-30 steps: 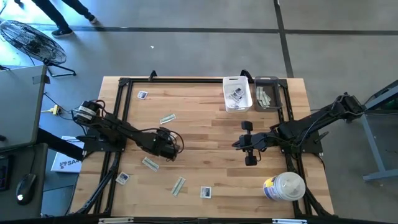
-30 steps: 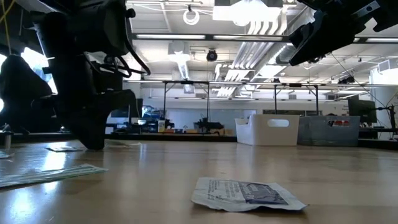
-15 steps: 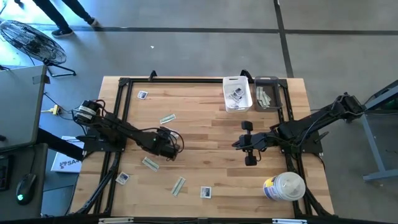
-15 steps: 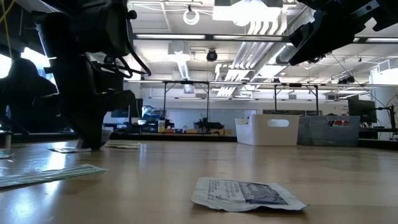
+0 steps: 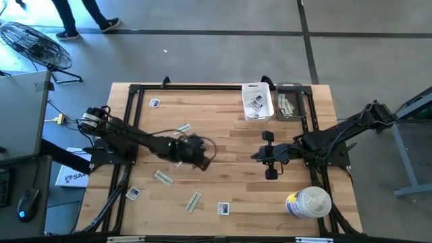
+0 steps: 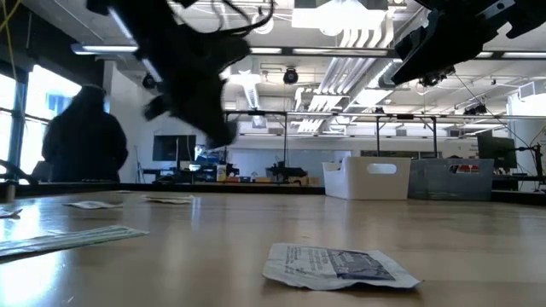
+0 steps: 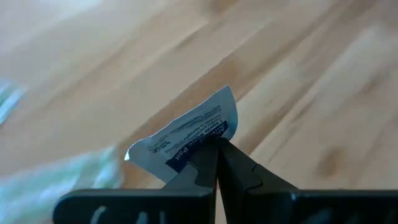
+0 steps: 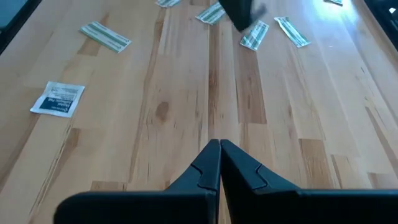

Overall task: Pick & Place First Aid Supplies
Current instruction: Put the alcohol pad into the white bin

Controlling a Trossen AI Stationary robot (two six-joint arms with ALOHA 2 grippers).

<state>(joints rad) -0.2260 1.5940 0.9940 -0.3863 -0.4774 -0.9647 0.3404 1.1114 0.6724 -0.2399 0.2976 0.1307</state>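
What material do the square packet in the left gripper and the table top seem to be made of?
The square white packet, pinched in the shut left gripper, looks like thin matte paper or foil laminate: it curls at its edge and carries blue print. The table top looks like lightly finished wood: joined pale planks with visible grain.

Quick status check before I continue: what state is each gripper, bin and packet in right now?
left gripper: shut on a white packet, lifted off the table.
right gripper: shut, holding nothing, hanging above bare wood.
white bin: open-topped, holds white packets.
grey bin: open-topped, holds green strips.
loose packets: lying flat on the table, not yet binned.
canister: standing upright by the table's near right corner.
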